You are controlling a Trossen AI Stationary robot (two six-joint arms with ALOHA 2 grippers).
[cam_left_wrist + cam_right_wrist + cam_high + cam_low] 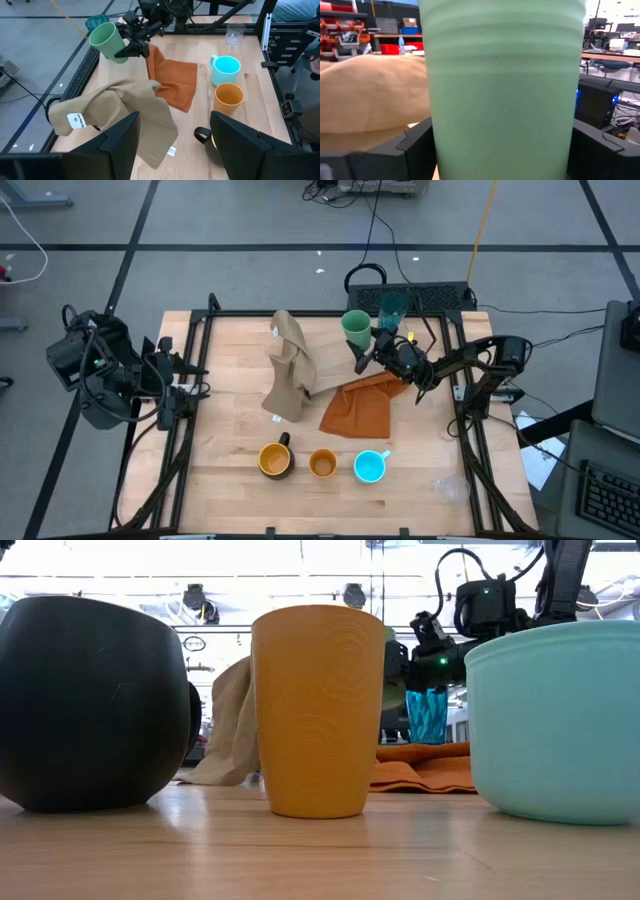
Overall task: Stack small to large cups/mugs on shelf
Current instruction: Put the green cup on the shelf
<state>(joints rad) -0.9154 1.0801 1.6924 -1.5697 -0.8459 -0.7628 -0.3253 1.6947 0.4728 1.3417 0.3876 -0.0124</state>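
My right gripper [368,358] is shut on the light green cup [355,327] near the table's far edge, beside the teal tumbler [393,308], which stands upright. At the near edge stands a row: the yellow mug with a dark handle [275,460], the small orange cup [322,464] and the cyan mug [370,466]. A clear glass [450,488] is at the near right. My left gripper [174,122] is open and holds nothing; it is raised at the table's left side. I cannot make out a shelf. My right gripper pinches the light green cup by its outer wall [442,145]; one dark finger [415,147] stands on each side of the body. The fingers come about level from the table's right side. The cup [107,41] is tilted; whether its base touches the table I cannot tell.
A tan cloth [290,368] is heaped at the table's middle. An orange cloth [358,408] lies flat to its right, below my right arm. Black frame rails [190,420] run along the table's left and right sides.
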